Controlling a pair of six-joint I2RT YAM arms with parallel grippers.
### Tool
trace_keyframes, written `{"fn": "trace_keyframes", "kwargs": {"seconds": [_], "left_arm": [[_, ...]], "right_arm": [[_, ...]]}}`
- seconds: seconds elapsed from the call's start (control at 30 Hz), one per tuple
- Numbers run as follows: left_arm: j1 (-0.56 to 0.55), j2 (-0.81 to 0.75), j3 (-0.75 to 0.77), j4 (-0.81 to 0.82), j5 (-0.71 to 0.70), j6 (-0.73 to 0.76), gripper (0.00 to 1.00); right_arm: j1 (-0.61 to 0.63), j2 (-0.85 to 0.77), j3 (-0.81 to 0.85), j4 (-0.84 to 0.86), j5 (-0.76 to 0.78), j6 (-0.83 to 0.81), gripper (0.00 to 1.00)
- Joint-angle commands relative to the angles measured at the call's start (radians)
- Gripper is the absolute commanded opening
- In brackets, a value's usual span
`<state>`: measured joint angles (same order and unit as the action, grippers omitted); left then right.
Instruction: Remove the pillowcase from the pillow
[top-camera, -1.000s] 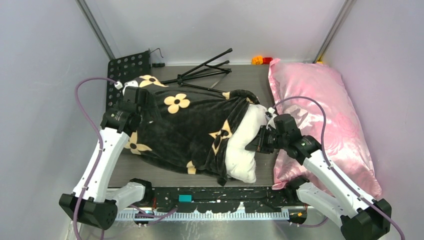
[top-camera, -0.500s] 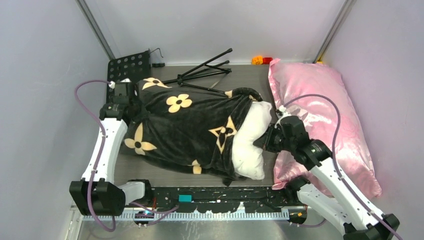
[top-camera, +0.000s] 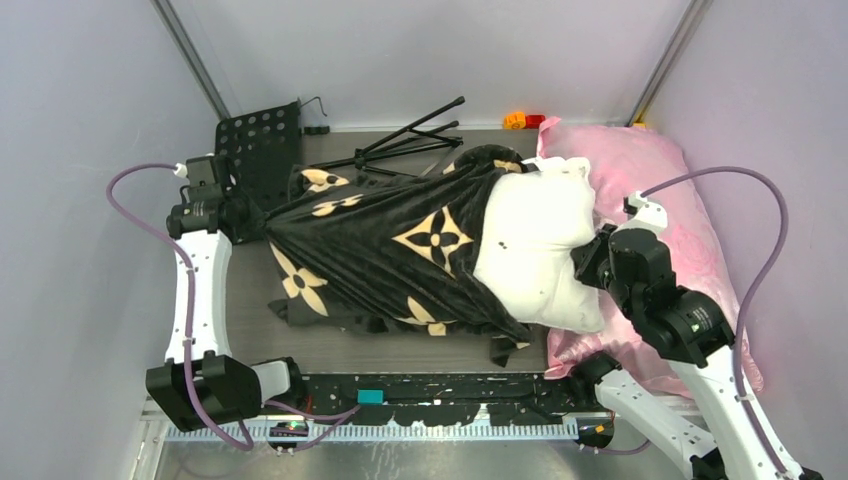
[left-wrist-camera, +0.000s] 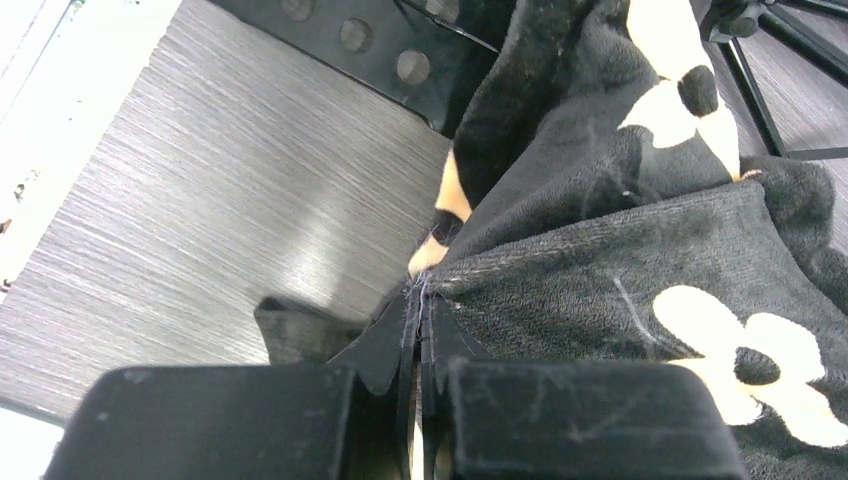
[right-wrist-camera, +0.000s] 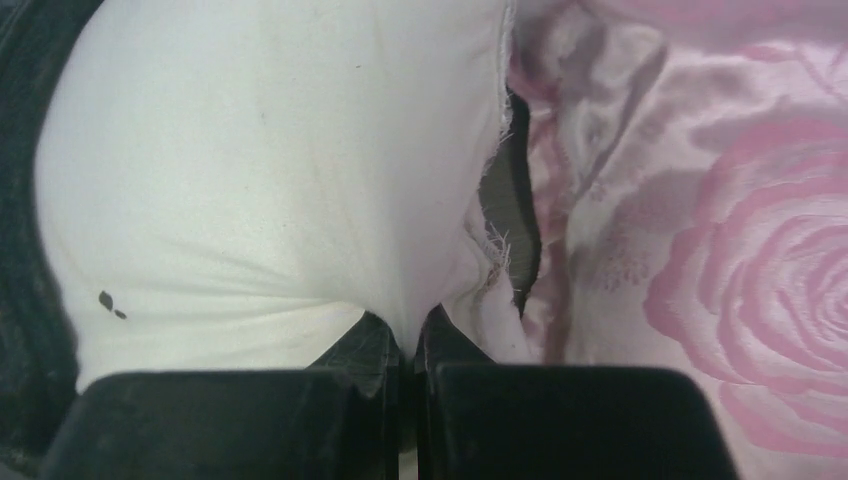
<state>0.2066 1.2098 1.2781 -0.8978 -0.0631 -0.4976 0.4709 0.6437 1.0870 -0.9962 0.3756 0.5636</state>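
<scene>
Your left hand (left-wrist-camera: 418, 300) is clamped tight on a seam edge of the pillowcase (top-camera: 380, 250), over at the left side of the table (top-camera: 245, 300). Your right hand (right-wrist-camera: 408, 335) is pinched shut on the pillow (top-camera: 535, 250) at its bare white end. The black cover stretches over the pillow's left part. The exposed right part lies against the pink satin pillow (top-camera: 690, 200).

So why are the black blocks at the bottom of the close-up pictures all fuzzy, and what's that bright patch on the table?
Left wrist view: the left fingers sit too near the lens, so they blur; the pillowcase is sharp, and the bright patch is soft glare on the table. Right wrist view: the right fingers blur likewise, pinching the pillow.
</scene>
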Motion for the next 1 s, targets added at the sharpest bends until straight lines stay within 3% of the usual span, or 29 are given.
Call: {"fn": "trace_keyframes", "kwargs": {"seconds": [0.0, 0.1, 0.23, 0.33, 0.53, 0.63, 0.67, 0.7, 0.8, 0.83, 0.97], "left_arm": [[0.081, -0.040, 0.040, 0.116, -0.334, 0.061, 0.00], [0.080, -0.054, 0.022, 0.133, -0.351, 0.060, 0.00], [0.081, -0.064, 0.008, 0.141, -0.345, 0.057, 0.00], [0.080, -0.059, 0.026, 0.123, -0.268, 0.052, 0.00], [0.060, -0.095, 0.001, 0.146, 0.154, 0.008, 0.00], [-0.013, -0.105, 0.027, 0.105, 0.195, 0.006, 0.02], [-0.047, -0.109, 0.042, 0.086, 0.198, 0.011, 0.09], [-0.079, -0.111, 0.058, 0.064, 0.211, 0.017, 0.26], [-0.186, -0.142, 0.076, 0.031, 0.305, 0.005, 0.94], [-0.268, -0.162, 0.071, 0.032, 0.328, -0.004, 0.99], [-0.527, -0.241, 0.035, 0.059, 0.333, -0.031, 0.98]], "right_arm": [[-0.025, -0.090, 0.107, -0.007, 0.547, -0.033, 0.00], [-0.026, -0.145, 0.088, 0.015, 0.610, -0.027, 0.00], [-0.025, -0.163, 0.079, 0.024, 0.586, -0.034, 0.00], [-0.024, -0.170, 0.065, 0.078, 0.430, -0.072, 0.00], [-0.025, -0.054, 0.067, 0.202, 0.026, -0.039, 0.00], [-0.025, 0.042, 0.092, 0.289, -0.089, 0.050, 0.00], [-0.025, 0.074, 0.104, 0.321, -0.111, 0.081, 0.00], [-0.025, 0.104, 0.116, 0.355, -0.128, 0.108, 0.00], [-0.026, 0.187, 0.154, 0.416, -0.110, 0.209, 0.00], [-0.026, 0.214, 0.167, 0.424, -0.095, 0.233, 0.00], [-0.025, 0.289, 0.206, 0.450, -0.081, 0.277, 0.00]]}}
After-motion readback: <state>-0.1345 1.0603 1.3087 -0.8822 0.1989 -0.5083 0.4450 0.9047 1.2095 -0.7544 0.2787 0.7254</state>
